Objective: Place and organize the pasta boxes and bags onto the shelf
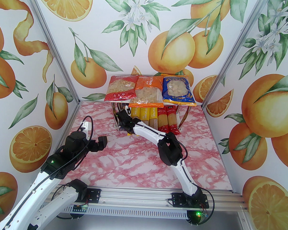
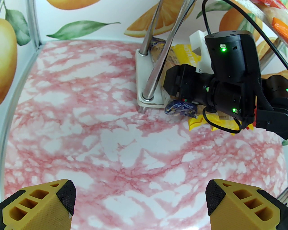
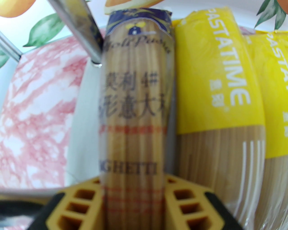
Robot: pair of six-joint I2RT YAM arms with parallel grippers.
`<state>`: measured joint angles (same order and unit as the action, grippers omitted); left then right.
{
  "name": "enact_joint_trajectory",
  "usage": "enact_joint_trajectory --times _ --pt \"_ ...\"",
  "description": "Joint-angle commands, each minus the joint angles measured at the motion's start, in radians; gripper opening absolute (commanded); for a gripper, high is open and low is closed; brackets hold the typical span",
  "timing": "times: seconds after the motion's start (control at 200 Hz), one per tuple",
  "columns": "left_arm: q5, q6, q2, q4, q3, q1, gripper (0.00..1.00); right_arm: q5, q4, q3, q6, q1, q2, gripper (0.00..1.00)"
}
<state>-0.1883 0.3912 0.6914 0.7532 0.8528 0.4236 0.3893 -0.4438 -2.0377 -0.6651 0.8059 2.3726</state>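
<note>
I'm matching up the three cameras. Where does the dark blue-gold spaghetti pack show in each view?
Top external: dark blue-gold spaghetti pack mostly covered, its near tip left of centre.
Left wrist: upper right of centre, crumpled blue end toward the camera.
Right wrist: centre, lengthwise between the right pincer fingers.
Shared landmark: yellow PASTATIME pack alongside it.

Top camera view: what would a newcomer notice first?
A red pillow bag, an orange pillow bag and a blue pillow bag line the top tier of the white chrome-legged shelf at the back of the pink marble table. Below, the right gripper straddles a long dark blue-gold spaghetti pack on the lower tier, beside a yellow spaghetti pack.
</note>
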Motion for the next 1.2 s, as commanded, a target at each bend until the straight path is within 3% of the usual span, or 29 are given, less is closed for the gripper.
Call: enact_joint_trajectory --times 0.0,0.355,0.891,1.191 --pt "0.012 0.009 -0.009 -0.029 -0.016 -0.008 1.0 0.0 0.045 -0.039 -0.011 -0.015 0.021 0.44" --pt "0.012 0.01 -0.012 -0.028 -0.024 -0.016 1.0 -0.1 0.128 0.01 0.022 -0.016 -0.032 0.77" --pt "0.013 0.007 0.003 -0.056 -0.044 -0.021 1.0 -0.216 0.385 0.373 0.06 -0.014 -0.311 0.78" --pt "0.031 0.022 0.006 -0.082 -0.074 -0.027 1.0 -0.235 0.411 0.742 0.054 -0.014 -0.576 0.78"
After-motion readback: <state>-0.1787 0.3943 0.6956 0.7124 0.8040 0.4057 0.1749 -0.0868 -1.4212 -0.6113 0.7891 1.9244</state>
